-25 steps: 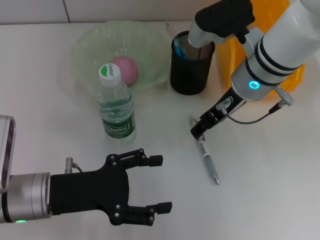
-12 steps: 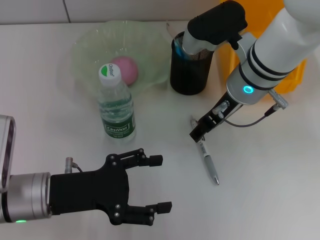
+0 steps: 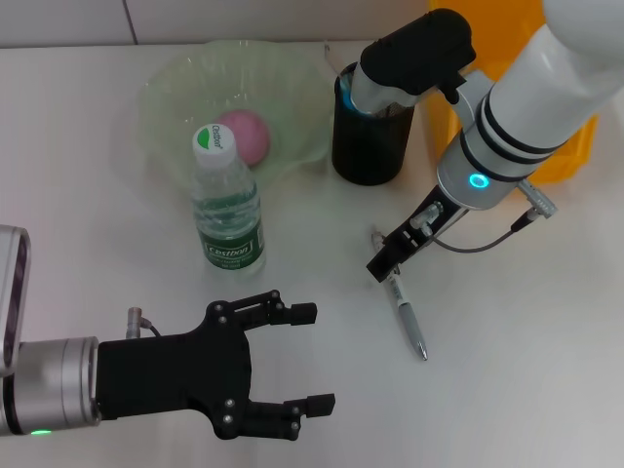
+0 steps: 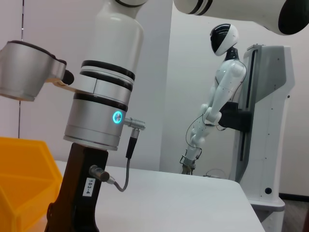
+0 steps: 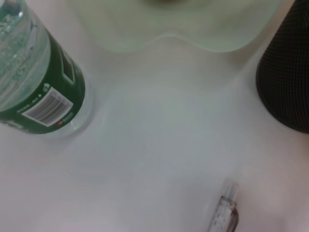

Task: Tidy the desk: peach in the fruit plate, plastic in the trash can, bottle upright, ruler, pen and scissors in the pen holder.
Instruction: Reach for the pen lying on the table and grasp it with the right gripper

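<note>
A pen [image 3: 408, 314] lies on the white table, and shows again in the right wrist view [image 5: 223, 212]. My right gripper [image 3: 383, 263] hangs just over the pen's upper end, in front of the black mesh pen holder [image 3: 368, 132]. The holder has something blue in it; ruler and scissors cannot be made out. The bottle [image 3: 226, 207] stands upright beside the green fruit plate [image 3: 175, 88], which holds the pink peach [image 3: 246, 135]. My left gripper [image 3: 310, 357] is open and empty near the front edge. The plastic is out of view.
An orange trash can [image 3: 441, 107] stands behind the right arm at the back right. The bottle [image 5: 38, 82], the plate's rim [image 5: 193, 38] and the pen holder [image 5: 288, 82] ring the patch of table under my right wrist.
My right arm has swung slightly left and its gripper has dropped a little toward the pen's upper end. The left arm, bottle and pen have stayed put.
</note>
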You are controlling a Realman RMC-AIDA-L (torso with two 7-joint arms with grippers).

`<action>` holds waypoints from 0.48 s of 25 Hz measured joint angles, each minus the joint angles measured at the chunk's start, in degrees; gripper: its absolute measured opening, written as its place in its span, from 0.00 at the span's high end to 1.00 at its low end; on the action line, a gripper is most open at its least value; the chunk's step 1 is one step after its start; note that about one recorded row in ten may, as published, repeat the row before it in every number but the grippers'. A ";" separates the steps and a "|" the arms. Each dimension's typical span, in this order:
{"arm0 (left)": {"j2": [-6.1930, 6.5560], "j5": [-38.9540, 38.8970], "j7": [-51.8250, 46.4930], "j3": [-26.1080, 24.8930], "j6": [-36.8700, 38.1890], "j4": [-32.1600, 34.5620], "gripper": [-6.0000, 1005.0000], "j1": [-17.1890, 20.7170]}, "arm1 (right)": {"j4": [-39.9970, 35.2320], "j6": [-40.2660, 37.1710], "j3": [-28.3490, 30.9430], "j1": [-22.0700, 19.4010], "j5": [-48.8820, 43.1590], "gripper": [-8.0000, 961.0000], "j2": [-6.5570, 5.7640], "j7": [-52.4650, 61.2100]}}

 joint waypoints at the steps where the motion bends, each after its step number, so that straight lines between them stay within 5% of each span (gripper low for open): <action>1: 0.00 0.00 0.00 0.00 0.00 0.00 0.13 0.00 | 0.00 0.00 -0.12 0.03 0.02 0.13 0.00 0.00; 12: 0.00 0.00 0.00 0.00 0.06 0.13 0.13 0.12 | 1.09 0.25 -0.95 0.26 0.01 0.18 0.00 0.01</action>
